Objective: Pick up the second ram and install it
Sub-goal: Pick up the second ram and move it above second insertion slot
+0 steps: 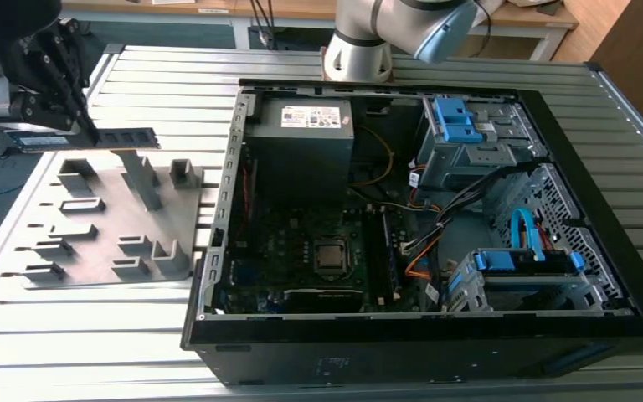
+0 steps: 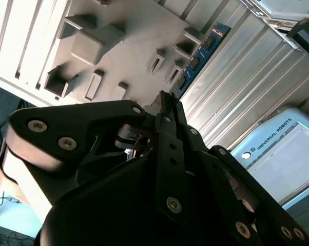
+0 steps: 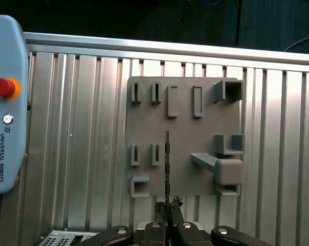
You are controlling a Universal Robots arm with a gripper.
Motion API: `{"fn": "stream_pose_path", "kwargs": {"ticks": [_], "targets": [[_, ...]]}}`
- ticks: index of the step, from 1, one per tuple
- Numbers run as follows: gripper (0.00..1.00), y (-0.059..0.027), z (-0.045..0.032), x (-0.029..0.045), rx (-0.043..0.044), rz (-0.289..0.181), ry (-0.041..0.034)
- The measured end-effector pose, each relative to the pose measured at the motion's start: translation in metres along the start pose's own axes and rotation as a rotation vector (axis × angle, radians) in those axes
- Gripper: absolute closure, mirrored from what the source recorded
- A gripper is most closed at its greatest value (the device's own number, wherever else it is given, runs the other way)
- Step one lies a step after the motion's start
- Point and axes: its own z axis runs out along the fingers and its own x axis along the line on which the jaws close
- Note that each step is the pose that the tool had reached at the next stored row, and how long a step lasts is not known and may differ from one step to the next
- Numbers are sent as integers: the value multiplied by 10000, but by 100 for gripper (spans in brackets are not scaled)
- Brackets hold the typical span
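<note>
The second ram, a long thin stick with dark chips, hangs level above the grey holder tray at the exterior view's upper left. My gripper is shut near the middle of it, and one end sticks out toward the open computer case. In the first wrist view the ram shows edge-on, reaching out from the gripper over the tray. In the second wrist view the ram runs beyond the black fingertips, clear of the tray.
The case lies open on the slatted metal table, with the motherboard, a grey power supply and blue drive brackets inside. A teach pendant rests on the table beside the tray. The arm's base stands behind the case.
</note>
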Motion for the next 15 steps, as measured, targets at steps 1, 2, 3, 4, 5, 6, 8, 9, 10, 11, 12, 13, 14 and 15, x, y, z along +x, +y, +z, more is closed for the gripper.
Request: {"fn": "stream_pose_path", "kwargs": {"ticks": [1,2,3,4,5,6,8,9,10,11,12,13,14,15], "targets": [[86,-12,-1,0,-1,0,0],[86,-25,-1,1,-1,0,1],[86,-38,-1,2,-1,0,0],[86,-51,-1,2,0,0,0],[86,-62,-2,3,0,0,0],[86,-72,-2,3,-1,0,0],[86,-89,-2,4,0,0,0],[86,-97,-2,4,-1,0,1],[86,-103,-2,5,0,0,0],[86,-111,-2,5,0,0,0],[86,-120,-3,5,-1,1,1],[86,-130,-3,5,0,0,0],[86,-142,-3,6,-1,0,0],[86,-154,-4,7,-1,0,1]]}}
